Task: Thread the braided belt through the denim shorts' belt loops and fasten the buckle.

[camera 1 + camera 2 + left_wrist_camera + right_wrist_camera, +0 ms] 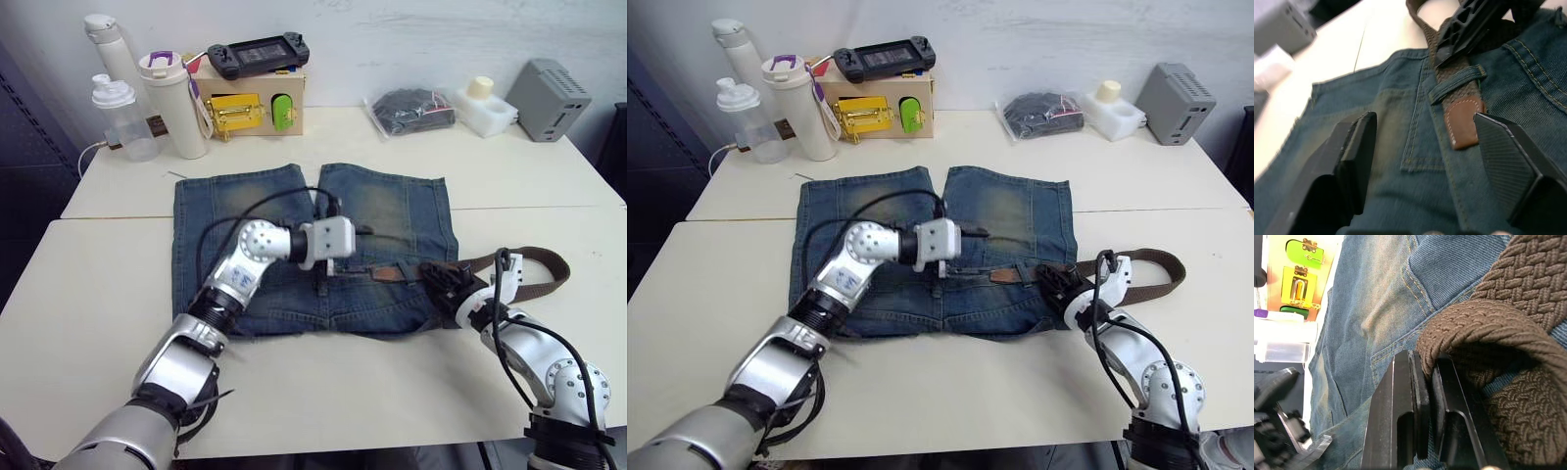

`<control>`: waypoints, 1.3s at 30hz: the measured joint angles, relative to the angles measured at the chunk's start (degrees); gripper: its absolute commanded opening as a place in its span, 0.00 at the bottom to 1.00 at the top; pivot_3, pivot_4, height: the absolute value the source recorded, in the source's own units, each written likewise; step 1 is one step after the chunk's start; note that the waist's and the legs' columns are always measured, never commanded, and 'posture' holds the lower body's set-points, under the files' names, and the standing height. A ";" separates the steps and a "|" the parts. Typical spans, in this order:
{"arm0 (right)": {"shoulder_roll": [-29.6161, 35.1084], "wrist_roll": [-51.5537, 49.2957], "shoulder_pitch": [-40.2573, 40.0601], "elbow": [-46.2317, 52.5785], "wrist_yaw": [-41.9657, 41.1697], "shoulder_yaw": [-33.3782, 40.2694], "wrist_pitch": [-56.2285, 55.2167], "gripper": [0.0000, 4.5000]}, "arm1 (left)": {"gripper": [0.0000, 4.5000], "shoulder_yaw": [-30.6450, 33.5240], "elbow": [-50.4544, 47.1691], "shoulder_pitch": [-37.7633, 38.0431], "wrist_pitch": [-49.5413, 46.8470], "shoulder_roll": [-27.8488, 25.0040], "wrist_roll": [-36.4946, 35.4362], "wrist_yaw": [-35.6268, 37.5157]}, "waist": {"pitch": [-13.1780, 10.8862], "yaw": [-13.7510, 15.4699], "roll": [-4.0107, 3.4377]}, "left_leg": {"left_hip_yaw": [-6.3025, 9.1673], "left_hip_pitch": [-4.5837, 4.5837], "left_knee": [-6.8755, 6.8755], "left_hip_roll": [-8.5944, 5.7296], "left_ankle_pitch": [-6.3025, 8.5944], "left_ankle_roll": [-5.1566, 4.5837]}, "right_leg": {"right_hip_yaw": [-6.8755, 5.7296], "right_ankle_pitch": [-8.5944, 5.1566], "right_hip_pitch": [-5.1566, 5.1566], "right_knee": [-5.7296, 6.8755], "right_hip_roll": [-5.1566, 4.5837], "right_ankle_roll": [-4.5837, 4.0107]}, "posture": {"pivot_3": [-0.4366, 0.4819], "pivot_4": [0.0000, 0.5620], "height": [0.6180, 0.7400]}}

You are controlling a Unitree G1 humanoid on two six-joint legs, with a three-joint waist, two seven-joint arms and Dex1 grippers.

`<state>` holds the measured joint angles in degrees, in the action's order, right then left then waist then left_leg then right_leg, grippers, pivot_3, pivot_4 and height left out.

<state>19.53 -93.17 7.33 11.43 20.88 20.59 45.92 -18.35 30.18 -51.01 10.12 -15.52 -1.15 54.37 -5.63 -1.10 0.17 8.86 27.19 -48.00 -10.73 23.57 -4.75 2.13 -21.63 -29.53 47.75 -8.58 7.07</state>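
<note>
Right claw (443,279) pinches a fold of the dark-brown braided belt (534,262) at the shorts' waistband, tan leather tip threaded under one belt loop (1457,82) of faded denim shorts (392,211); left claw (1420,161) hovers wide open, empty.

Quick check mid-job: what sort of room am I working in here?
Probably a lab or test bench, not a home: plain white tables pushed together against a bare wall, a practice board with latches, a handheld game controller and a grey box.
</note>
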 measured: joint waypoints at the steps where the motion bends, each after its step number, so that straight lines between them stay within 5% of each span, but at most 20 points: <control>1: 0.00 0.27 0.23 -0.20 -0.18 -0.07 0.02 0.00 | 0.72 1.09 0.55 -1.10 -2.50 -0.16 -1.91 2.71 | 0.00 -0.24 0.00 | 0.01 -0.02 0.00 0.00 0.00 0.00 | -0.05 0.00 0.01 -0.01 0.00 0.00 | 0.48 0.27 0.23; 5: 0.00 1.15 0.93 -0.54 -0.94 -0.40 0.15 0.00 | 0.72 2.59 5.22 -3.30 -8.43 0.34 -5.54 11.02 | 0.00 -0.61 0.00 | 0.01 -0.02 0.03 -0.01 0.00 0.00 | -0.09 0.00 0.02 -0.03 -0.02 0.00 | 0.48 0.27 0.23; 9: -0.01 1.89 0.95 -0.56 -1.30 -0.33 0.12 0.00 | 0.72 1.11 9.44 -4.42 -5.58 1.87 -2.80 11.86 | 0.00 -0.47 0.01 | 0.01 -0.01 0.01 -0.01 0.00 0.00 | -0.03 0.00 0.09 -0.11 -0.08 0.00 | 0.48 0.27 0.23; 23: -0.93 1.73 0.45 0.13 -0.16 -0.03 -1.11 0.00 | 0.72 -6.09 14.82 -5.35 14.42 4.94 14.82 -4.27 | 0.02 -0.33 0.04 | 0.01 0.00 0.00 -0.01 0.00 -0.01 | 0.15 0.00 0.11 -0.11 -0.06 0.00 | 0.48 0.27 0.23; 39: -4.56 -8.66 1.11 -0.94 8.18 1.20 -4.70 0.00 | 0.72 -6.18 14.23 -4.84 17.95 2.68 18.37 -10.01 | 0.05 -0.53 0.08 | 0.00 0.00 0.04 -0.01 0.00 0.00 | 0.15 0.00 -0.02 0.04 -0.05 0.00 | 0.48 0.27 0.23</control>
<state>14.98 -101.83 8.44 10.50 29.06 21.79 41.22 -24.52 44.42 -55.84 28.07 -12.84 17.22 44.36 -5.58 -1.63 0.25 8.87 27.19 -47.97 -10.73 23.58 -4.75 2.28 -21.63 -29.56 47.79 -8.63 7.07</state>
